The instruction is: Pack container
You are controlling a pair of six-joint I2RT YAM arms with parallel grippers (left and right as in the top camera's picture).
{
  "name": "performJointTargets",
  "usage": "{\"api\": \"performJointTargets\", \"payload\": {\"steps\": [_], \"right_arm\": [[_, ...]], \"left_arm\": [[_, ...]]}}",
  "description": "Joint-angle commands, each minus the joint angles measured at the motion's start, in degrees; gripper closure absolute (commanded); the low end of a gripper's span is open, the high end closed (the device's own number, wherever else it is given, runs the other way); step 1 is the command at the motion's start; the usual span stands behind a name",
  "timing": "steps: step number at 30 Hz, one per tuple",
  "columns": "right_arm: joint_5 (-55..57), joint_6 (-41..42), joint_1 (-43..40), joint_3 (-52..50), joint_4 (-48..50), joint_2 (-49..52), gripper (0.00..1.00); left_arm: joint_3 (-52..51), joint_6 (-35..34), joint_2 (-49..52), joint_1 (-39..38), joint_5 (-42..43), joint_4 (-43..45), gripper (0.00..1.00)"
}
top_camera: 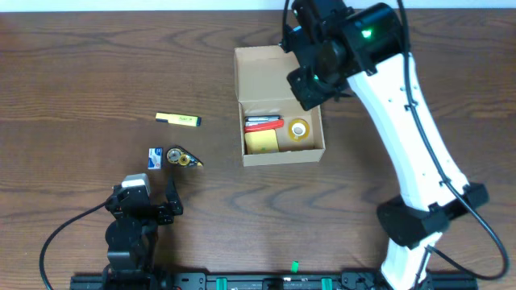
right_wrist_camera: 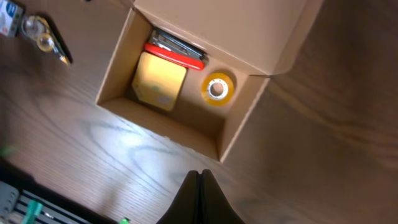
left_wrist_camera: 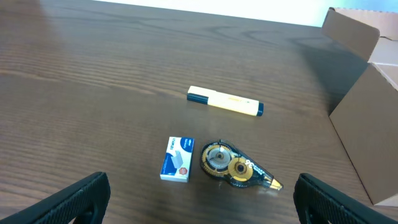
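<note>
Right tool (right_wrist_camera: 199, 186): fingers together, high over container (right_wrist_camera: 158, 127) at table (top_camera: 81, 72) centre, flap open | right wrist shows yellow pad (right_wrist_camera: 158, 81), red item (right_wrist_camera: 174, 55), tape roll (right_wrist_camera: 216, 89) inside; left wrist only its outer wall | left tool (left_wrist_camera: 200, 180): fingers apart; highlighter (left_wrist_camera: 225, 101), staple box (left_wrist_camera: 178, 159), correction roller (left_wrist_camera: 236, 167) left of container.

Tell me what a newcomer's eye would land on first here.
First comes the open tan cardboard box right of centre, holding a yellow notepad, a red flat item and a yellow tape roll, with the shut right gripper on its white arm hovering above it. To its left on the dark wooden table lie a yellow highlighter, a small blue-and-white box and a black-and-gold correction-tape dispenser, near the open left gripper.
</note>
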Motion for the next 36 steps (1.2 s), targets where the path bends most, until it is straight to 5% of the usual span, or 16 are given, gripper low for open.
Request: {"api": "performJointTargets", "payload": {"steps": [1, 17, 29, 31, 33, 36], "right_arm": [[1.3, -4.9, -3.3, -7.2, -0.2, -5.4, 0.98], [-14.0, -22.6, -19.3, -53.9, 16.1, -39.6, 0.99], [-16.3, -25.7, -19.5, -57.1, 14.6, -40.3, 0.98], [-16.3, -25.7, -19.5, -57.1, 15.6, -40.3, 0.83], [-16.3, -25.7, -19.5, -57.1, 16.5, -40.3, 0.01], [-16.2, -25.7, -19.5, -57.1, 17.1, -40.3, 0.01]], "left_arm": [[-1.1, 0.6, -0.3, 0.3, -0.8, -0.3, 0.05], [-1.1, 0.7, -0.3, 0.3, -0.8, -0.3, 0.05], [-1.1, 0.7, -0.3, 0.3, -0.8, -0.3, 0.05], [-1.1, 0.7, -0.3, 0.3, -0.8, -0.3, 0.05], [-1.1, 0.7, -0.3, 0.3, -0.8, -0.3, 0.05], [-1.1, 0.7, -0.3, 0.3, -0.8, -0.3, 0.05]]}}
